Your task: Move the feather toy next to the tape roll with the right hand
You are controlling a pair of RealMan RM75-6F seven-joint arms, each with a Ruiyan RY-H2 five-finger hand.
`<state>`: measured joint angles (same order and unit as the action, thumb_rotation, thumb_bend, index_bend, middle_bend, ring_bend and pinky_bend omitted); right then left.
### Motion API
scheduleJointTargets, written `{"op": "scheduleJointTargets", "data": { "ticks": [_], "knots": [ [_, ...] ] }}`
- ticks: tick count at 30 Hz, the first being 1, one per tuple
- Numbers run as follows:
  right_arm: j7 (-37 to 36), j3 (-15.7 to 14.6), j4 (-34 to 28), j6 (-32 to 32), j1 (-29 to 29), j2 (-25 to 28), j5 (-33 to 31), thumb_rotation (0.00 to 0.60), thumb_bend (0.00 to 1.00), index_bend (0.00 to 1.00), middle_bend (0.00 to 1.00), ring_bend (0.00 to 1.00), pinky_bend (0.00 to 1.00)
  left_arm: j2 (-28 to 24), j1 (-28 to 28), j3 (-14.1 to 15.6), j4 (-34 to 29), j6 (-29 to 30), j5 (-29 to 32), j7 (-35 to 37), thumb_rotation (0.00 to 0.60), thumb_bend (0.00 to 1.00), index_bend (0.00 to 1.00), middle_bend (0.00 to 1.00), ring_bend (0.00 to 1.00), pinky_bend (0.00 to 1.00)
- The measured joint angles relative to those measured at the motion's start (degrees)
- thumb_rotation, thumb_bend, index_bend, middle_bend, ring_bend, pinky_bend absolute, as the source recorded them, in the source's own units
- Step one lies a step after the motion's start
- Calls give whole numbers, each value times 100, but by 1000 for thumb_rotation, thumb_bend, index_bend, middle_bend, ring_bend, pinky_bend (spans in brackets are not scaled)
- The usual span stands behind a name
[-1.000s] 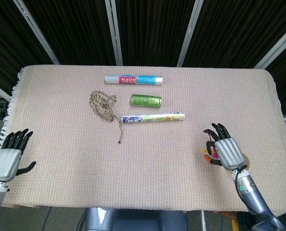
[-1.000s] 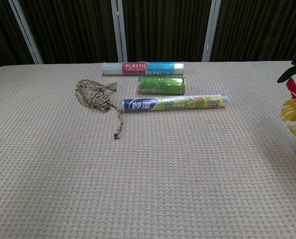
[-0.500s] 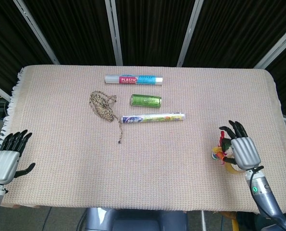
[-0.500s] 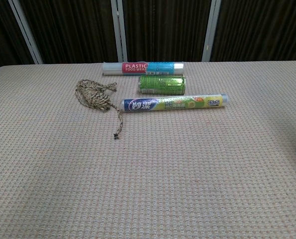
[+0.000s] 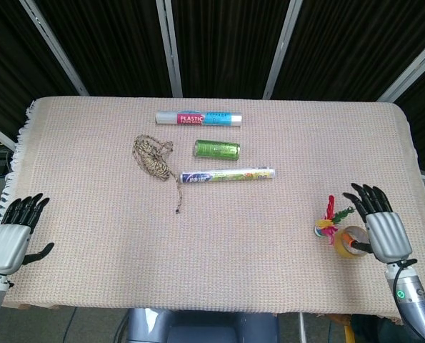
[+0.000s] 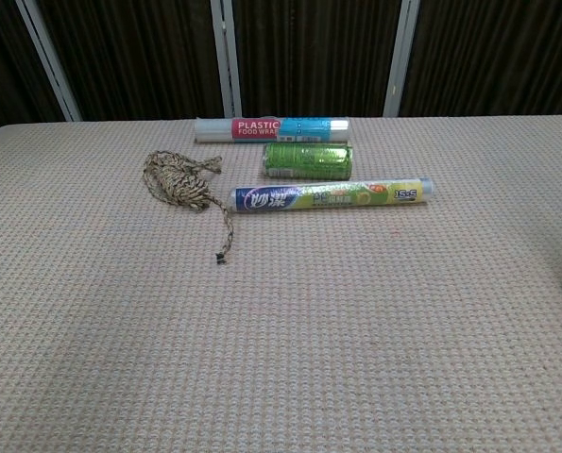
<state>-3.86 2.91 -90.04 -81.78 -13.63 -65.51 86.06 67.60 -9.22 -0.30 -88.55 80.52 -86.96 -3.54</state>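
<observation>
Over at the far left edge of the table [image 5: 91,271] we see our left hand [image 5: 12,239], palm down with its fingers spread and nothing in it. Moving right, we come to a loose tangle of braided cord [image 5: 153,158], one strand trailing toward us. Next stand three things in a column. Farthest back lies a roll [image 5: 198,118] whose red panel reads "PLASTIC FOOD WRAP", the rest of it blue and white. Just in front of it lies a green can [image 5: 217,149] on its side; its small print is too fine for us to read. Nearer still lies a long roll [image 5: 228,175] with a blue end bearing white Chinese characters, a green and yellow middle, and a number near its right end that looks like "15.5" in the chest view.

Well to the right, near the front edge, the feather toy [image 5: 328,221] stands with its red, green and yellow feathers pointing up, just beside the tape roll [image 5: 349,242], possibly touching it. Our right hand [image 5: 383,229] hangs just right of the tape roll, fingers extended and apart, holding nothing; whether it touches the roll we cannot tell.
</observation>
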Motion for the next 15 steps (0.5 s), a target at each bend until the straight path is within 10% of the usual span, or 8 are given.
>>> {"op": "scheduleJointTargets", "data": {
  "ticks": [15],
  "knots": [
    [1523, -223, -1052, -1454, 1170, 351, -118, 600, 50, 0, 0, 0, 0, -106, 140, 38, -46, 422, -295, 93, 600, 236, 0, 0, 0, 0]
  ]
}}
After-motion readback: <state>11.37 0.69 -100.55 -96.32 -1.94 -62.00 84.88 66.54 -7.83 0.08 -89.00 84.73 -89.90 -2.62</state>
